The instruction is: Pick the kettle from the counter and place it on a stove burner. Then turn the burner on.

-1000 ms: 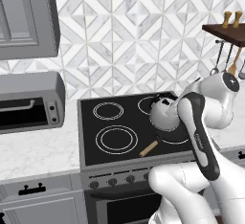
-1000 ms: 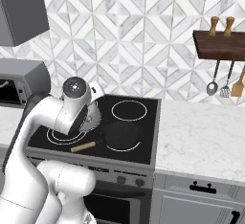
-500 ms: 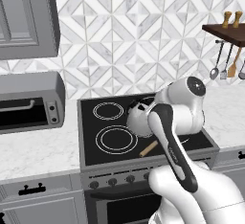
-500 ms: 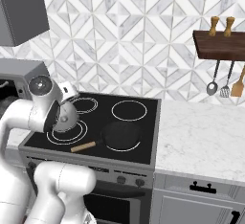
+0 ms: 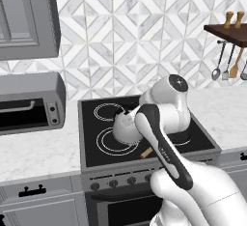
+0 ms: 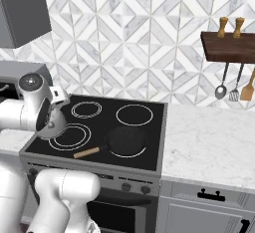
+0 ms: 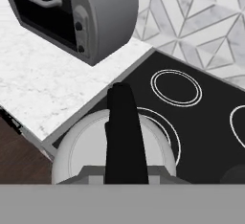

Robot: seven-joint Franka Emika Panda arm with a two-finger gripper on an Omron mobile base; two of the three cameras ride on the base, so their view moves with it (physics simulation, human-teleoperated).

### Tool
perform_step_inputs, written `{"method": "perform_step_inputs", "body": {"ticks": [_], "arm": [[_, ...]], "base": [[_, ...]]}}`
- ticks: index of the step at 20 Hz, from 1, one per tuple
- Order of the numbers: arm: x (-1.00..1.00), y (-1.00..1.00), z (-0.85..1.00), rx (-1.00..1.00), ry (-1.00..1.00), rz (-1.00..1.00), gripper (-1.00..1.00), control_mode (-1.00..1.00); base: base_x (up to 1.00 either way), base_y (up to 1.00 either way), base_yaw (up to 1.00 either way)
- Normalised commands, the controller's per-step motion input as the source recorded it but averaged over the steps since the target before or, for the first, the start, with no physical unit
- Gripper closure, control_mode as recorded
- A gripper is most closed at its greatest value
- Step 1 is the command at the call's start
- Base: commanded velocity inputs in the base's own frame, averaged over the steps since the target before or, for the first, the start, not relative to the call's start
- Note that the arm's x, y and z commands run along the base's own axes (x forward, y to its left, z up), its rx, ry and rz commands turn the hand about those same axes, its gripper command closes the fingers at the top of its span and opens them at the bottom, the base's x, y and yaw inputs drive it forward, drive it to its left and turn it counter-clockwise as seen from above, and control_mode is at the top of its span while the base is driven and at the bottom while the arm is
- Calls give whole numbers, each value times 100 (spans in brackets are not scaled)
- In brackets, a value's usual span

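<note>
The silver-grey kettle (image 5: 124,129) (image 6: 54,125) (image 7: 83,149) hangs from my gripper (image 6: 53,111) (image 7: 125,173), which is shut on its dark top handle (image 7: 123,127). It sits over the left part of the stove burner (image 5: 103,144) (image 6: 74,137) (image 7: 168,133), the big double ring at the cooktop's front left. I cannot tell whether its base touches the glass. In the left base view my own forearm covers the kettle's right side. The white marble counter (image 5: 38,152) (image 7: 52,84) lies left of the stove.
A black frying pan (image 6: 125,141) with a wooden handle (image 5: 146,152) sits on the front right ring. A grey toaster oven (image 5: 29,102) (image 7: 72,12) stands on the left counter. Stove knobs (image 5: 113,184) (image 6: 130,187) line the front panel. A utensil shelf (image 6: 229,48) hangs at the right.
My arm has swung left and down, carrying the kettle from the middle rear of the cooktop to the front left ring. The pan has not moved.
</note>
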Motion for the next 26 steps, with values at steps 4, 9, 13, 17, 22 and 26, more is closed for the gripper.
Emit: {"method": "perform_step_inputs", "body": {"ticks": [4,9,13,17,22,26], "arm": [[22,0,-5,8,8,-5,100,-100],[24,1,-2,0,0,-2,100,-100],[15,0,-25,-4,0,-5,100,-100],[21,0,-42,-7,0,-3,100,-100],[23,0,-36,-3,0,-3,100,-100],[33,4,-23,0,4,-4,100,-100]], "base": [[0,0,0],[0,0,0],[0,0,0],[0,0,0],[0,0,0],[0,0,0]]}}
